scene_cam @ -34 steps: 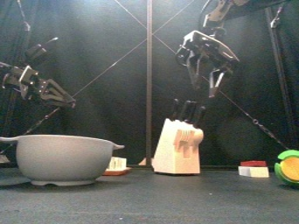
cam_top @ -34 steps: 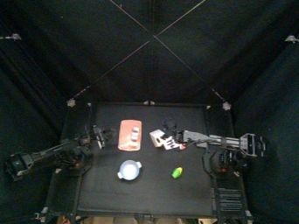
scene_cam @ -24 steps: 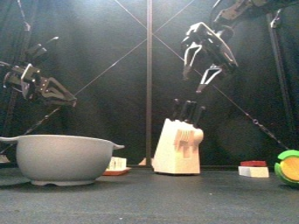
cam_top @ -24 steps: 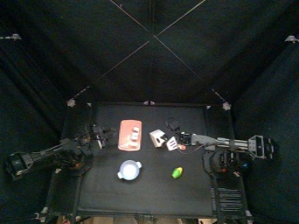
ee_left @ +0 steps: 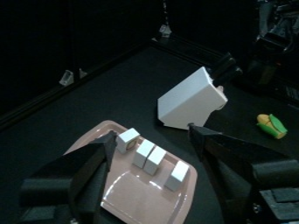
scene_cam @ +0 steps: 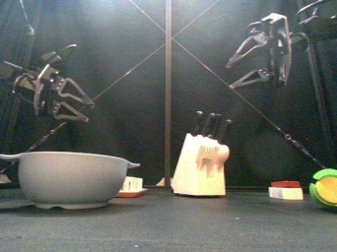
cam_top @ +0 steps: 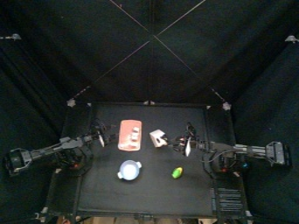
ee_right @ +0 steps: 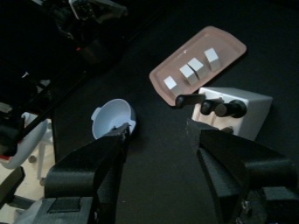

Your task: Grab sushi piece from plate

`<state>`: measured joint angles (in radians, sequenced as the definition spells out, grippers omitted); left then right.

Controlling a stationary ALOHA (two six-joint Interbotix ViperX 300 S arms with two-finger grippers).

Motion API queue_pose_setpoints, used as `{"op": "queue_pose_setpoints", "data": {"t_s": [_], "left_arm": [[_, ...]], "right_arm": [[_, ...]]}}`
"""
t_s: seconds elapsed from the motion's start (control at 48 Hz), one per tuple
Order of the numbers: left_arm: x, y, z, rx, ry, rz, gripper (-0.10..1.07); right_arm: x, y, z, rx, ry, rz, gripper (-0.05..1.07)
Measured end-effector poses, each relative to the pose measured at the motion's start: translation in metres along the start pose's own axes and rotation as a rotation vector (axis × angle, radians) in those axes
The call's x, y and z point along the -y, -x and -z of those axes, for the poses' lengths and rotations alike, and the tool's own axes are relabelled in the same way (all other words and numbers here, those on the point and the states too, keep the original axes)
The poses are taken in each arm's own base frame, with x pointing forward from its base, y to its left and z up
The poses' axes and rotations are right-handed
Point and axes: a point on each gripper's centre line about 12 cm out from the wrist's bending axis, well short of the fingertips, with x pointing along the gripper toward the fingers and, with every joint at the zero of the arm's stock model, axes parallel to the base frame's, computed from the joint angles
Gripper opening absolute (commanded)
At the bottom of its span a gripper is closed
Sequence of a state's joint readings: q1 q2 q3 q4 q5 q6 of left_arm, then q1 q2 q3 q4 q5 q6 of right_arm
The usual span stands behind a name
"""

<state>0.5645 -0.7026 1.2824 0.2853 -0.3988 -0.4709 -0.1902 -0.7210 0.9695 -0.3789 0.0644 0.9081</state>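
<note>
Well, my left gripper (ee_left: 149, 138) hangs above the plate (ee_left: 111, 188) with its jaws spread wide and nothing between them. In the left wrist view the plate lies straight ahead and below, framed by the two jaws. Four small white blocks sit on the plate in a single row that runs along its long axis. I take the sushi piece (ee_left: 156, 158) to be one of that row.

That row is what the next move turns on, I judge. I would have to come down with my jaws straddling the row crosswise, closing on one block's free sides, not lengthwise where neighbours crowd it.

Just beside the plate, on the side away from my left arm, stands the knife block (ee_left: 193, 96). My right gripper (ee_right: 162, 133), also spread and empty, hangs high beyond that block, so the left is plainly the nearer to the plate. The bowl (cam_top: 129, 171) rests on the tabletop near the plate's front end, clear of the descent.
</note>
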Motion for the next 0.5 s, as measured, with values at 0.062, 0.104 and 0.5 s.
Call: {"op": "queue_pose_setpoints", "data": {"t_s": [0.062, 0.104, 0.5], "left_arm": [[0.004, -0.003, -0.005, -0.009, 0.033, -0.001, 1.03], [0.006, -0.005, -0.009, -0.013, 0.056, -0.002, 1.03], [0.025, -0.034, -0.033, -0.134, 0.27, -0.031, 1.03]], "right_arm": [[-0.001, 0.004, 0.0, 0.024, 0.042, -0.023, 0.88], [-0.002, 0.005, 0.001, 0.034, 0.072, -0.038, 0.88], [-0.007, 0.007, 0.024, 0.063, 0.248, -0.188, 0.88]]}}
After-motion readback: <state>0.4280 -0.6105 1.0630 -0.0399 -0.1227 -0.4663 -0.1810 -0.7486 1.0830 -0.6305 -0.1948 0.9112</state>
